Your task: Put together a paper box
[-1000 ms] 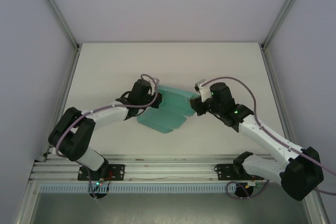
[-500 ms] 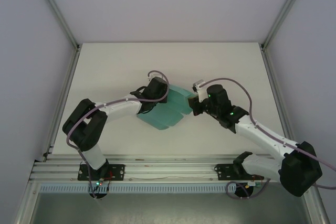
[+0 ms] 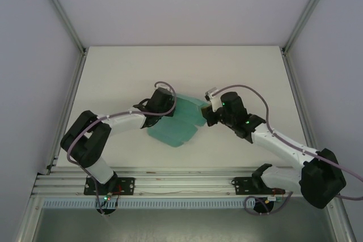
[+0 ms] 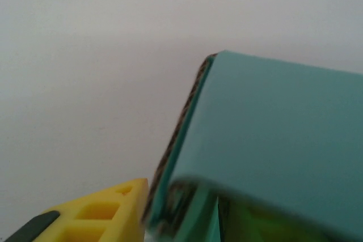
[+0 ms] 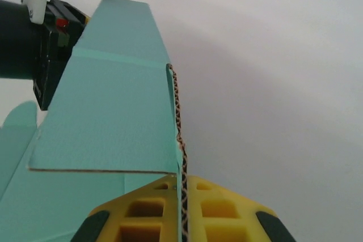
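Paper box (image 3: pixel 180 128) is lying mid-table, partly folded, between both arms; right gripper (image 5: pixel 182 211) is pinching its raw card edge — clamped tight; left gripper (image 3: pixel 170 107) is sitting against the opposite panel — grip state unclear.

light: bright, diffuse, even | shadows: faint, soft | blur: paper box (image 4: pixel 272 134), left wrist view

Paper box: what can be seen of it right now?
The paper box is teal corrugated card, only partly folded: panels and rounded flaps spread over the white table, one wall raised. The right gripper pinches its right edge between yellow fingers; the left gripper sits at its left side.
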You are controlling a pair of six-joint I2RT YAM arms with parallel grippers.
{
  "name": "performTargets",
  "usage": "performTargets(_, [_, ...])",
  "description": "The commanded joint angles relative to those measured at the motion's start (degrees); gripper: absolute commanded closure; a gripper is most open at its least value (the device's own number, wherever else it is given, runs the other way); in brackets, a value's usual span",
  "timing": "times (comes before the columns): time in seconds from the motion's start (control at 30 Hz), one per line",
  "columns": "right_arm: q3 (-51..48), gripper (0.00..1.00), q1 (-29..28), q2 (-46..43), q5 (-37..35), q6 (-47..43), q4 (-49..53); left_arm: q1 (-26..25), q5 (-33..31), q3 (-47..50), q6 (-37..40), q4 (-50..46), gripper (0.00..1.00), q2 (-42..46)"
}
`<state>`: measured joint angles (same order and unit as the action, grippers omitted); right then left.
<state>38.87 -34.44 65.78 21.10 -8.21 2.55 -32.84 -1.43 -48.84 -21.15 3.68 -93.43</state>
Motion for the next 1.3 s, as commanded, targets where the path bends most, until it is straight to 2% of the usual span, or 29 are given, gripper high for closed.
performTargets(0.0, [-1.44,1.0,0.5,1.15,2.92,-3.29,0.23,1.0,2.39,1.16,3.19,2.29,0.59,1.41])
performTargets(0.13, [-1.77,1.0,0.87,1.63,2.45,-3.65,0.58,1.36,4.98,1.95,3.74,2.87,0.52,1.49])
performTargets(0.3, [-1.97,1.0,1.36,1.71,2.32,-3.26,0.05,1.72,7.86,3.07,3.13,7.23,0.53,0.27])
performTargets(0.53, [-1.26,1.0,2.14,2.59,1.85,-3.41,1.92,2.43,7.82,1.58,2.95,8.37,0.75,-3.22])
performTargets(0.73, [-1.19,1.0,2.35,2.69,1.9,-3.04,2.03,2.27,5.88,0.6,4.0,8.54,0.81,-5.46])
performTargets(0.87, [-0.87,0.99,2.28,2.79,0.81,-2.41,2.63,2.08,5.31,0.65,3.72,8.8,0.93,-6.33])
performTargets(1.03, [-0.64,0.7,2.42,1.01,-4.11,-0.66,4.08,1.31,3.26,1.98,3.72,10.1,1.0,-5.24])
performTargets(1.17, [-0.86,0.33,2.39,-3.26,-10.39,0.77,5.81,0.66,1.95,3.06,4.18,10.58,1.0,-4.2])
performTargets(1.27, [-0.35,0.19,2.44,-6.99,-13.02,2.11,6.98,0.09,-0.24,2.18,3.83,7.44,1.0,-3.76])
